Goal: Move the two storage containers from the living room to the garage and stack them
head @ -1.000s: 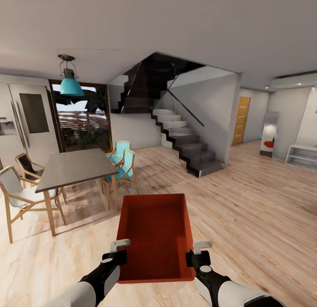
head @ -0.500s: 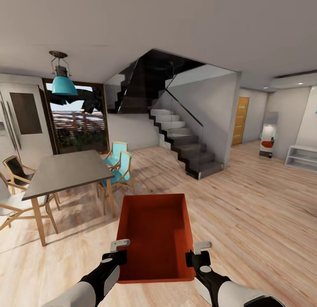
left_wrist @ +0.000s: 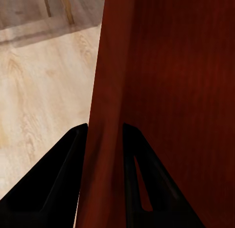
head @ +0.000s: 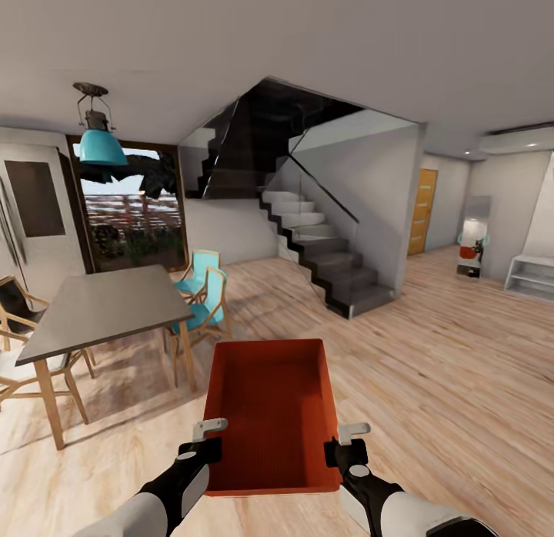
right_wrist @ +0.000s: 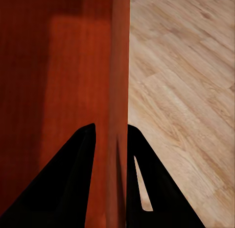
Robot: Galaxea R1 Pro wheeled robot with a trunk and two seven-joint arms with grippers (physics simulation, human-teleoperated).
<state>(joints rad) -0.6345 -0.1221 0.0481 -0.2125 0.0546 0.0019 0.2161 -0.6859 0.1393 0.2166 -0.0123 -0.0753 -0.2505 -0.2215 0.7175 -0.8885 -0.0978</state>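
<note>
An orange-red open-topped storage container (head: 271, 410) hangs level in front of me, above the light wood plank floor (head: 446, 368). My left gripper (head: 209, 437) is shut on its left wall, and my right gripper (head: 340, 438) is shut on its right wall. In the left wrist view the black fingers (left_wrist: 68, 174) pinch the thin red wall (left_wrist: 105, 139) from both sides. The right wrist view has the same pinch, black fingers (right_wrist: 81, 174) on the other red wall (right_wrist: 117, 100). The container is empty inside.
A grey dining table (head: 100, 306) with wood-framed chairs (head: 201, 295) stands at the left. A dark staircase (head: 323, 252) with a glass rail rises ahead. An orange door (head: 421, 210) and a white shelf (head: 531, 275) lie far right. Open plank floor runs ahead and right.
The whole view has shifted: table, lamp and window slid left and the stairs look slightly nearer, so the camera moved. Both grippers hold the container just as before.
</note>
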